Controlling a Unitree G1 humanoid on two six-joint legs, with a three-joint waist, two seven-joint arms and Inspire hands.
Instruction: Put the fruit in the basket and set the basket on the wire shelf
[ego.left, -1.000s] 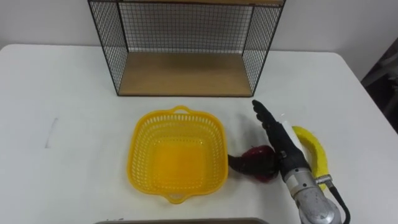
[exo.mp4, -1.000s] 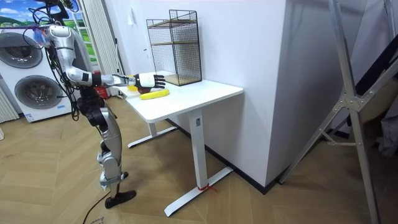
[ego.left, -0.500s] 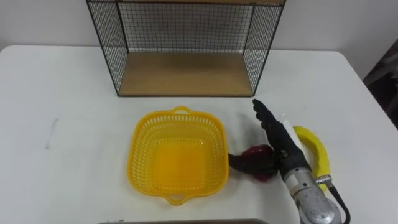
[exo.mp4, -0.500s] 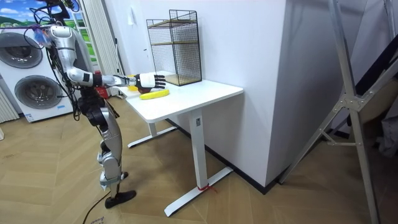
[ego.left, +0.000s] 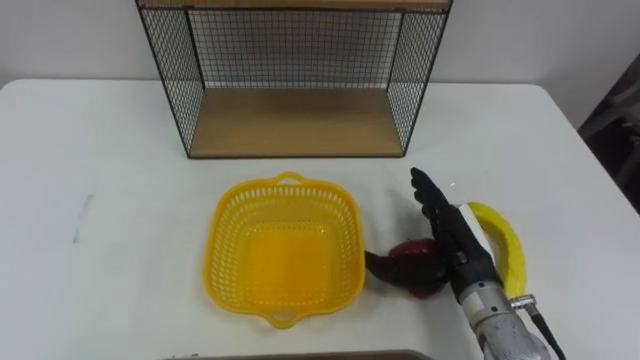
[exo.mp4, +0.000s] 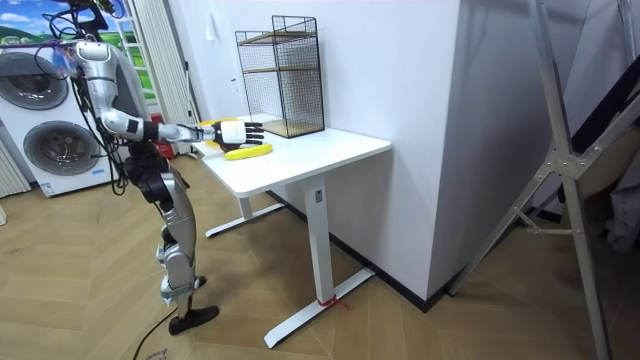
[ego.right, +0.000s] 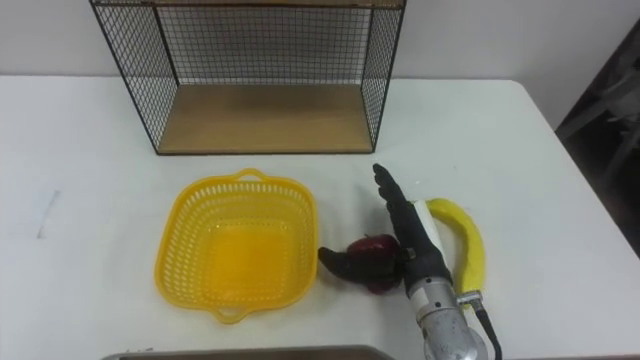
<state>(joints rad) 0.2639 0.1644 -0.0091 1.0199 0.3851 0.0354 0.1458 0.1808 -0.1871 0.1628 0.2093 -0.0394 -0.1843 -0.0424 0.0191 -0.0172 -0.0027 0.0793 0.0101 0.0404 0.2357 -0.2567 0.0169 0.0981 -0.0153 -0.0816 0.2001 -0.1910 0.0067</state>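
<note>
An empty yellow plastic basket sits on the white table, in front of the black wire shelf with its wooden floor. Right of the basket lies a dark red apple. Further right a banana curves along the table. My right hand hovers over the apple, open, its straight fingers pointing towards the shelf. The thumb is spread to the left beside the apple, towards the basket. In the room view I stand at the table's end with the right hand held out above the banana.
The wire shelf stands at the table's back edge against the wall and has an upper level. A faint dark mark shows on the table to the left. The table's right edge lies close beyond the banana.
My right hand has drawn back a little towards me, still over the apple. The apple, banana and basket have stayed put. The view has shifted slightly.
</note>
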